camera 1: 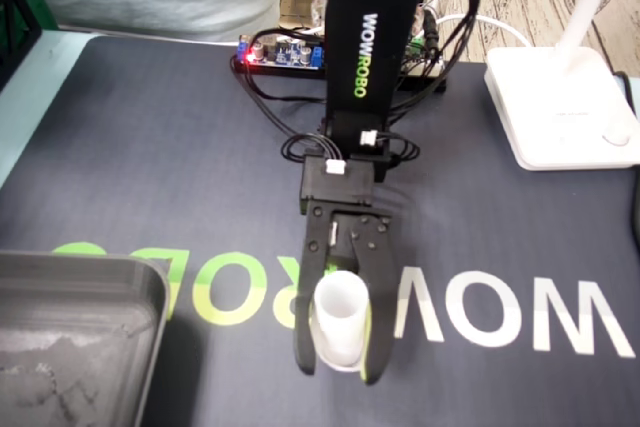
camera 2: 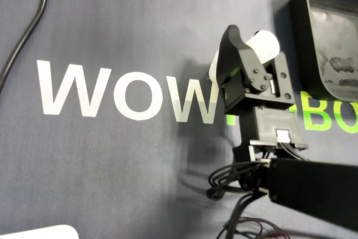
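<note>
White cup (camera 1: 340, 315) between closing gripper (camera 1: 338, 369) fingers | fixed view: grey tray (camera 1: 60, 275) rim near on left, bare mat (camera 1: 150, 147) behind | circuit board (camera 1: 285, 52) caught in fixed view only

A dark printed mat (camera 1: 150, 167) covers the table. In the fixed view, a grey plastic tray (camera 1: 70, 337) sits on the mat's lower left corner, and a white lamp base (camera 1: 560, 112) rests at its upper right edge. A circuit board (camera 1: 285, 52) with a lit red light lies at the mat's far edge, and a black cable (camera 2: 25, 32) crosses the upper left of the overhead view.
</note>
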You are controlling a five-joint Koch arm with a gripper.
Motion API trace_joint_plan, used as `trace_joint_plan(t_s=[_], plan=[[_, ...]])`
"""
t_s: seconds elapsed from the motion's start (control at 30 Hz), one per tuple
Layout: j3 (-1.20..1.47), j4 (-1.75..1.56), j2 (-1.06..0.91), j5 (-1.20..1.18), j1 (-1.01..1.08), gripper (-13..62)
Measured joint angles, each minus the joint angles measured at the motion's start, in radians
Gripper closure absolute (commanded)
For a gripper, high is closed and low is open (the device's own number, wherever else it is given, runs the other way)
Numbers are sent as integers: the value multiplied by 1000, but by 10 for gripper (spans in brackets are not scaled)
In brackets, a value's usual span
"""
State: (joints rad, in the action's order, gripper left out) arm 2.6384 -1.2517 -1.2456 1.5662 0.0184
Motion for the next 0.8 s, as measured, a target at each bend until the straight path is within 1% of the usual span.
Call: trace_joint_plan(t_s=[0.07, 0.13, 0.3, 0.4, 0.8], plan=[[0, -2, 0, -12, 0, 374], [0, -2, 0, -23, 0, 397], [0, 0, -2, -41, -2, 398], [0, 0, -6, -49, -3, 436], [2, 0, -37, -63, -18, 436]])
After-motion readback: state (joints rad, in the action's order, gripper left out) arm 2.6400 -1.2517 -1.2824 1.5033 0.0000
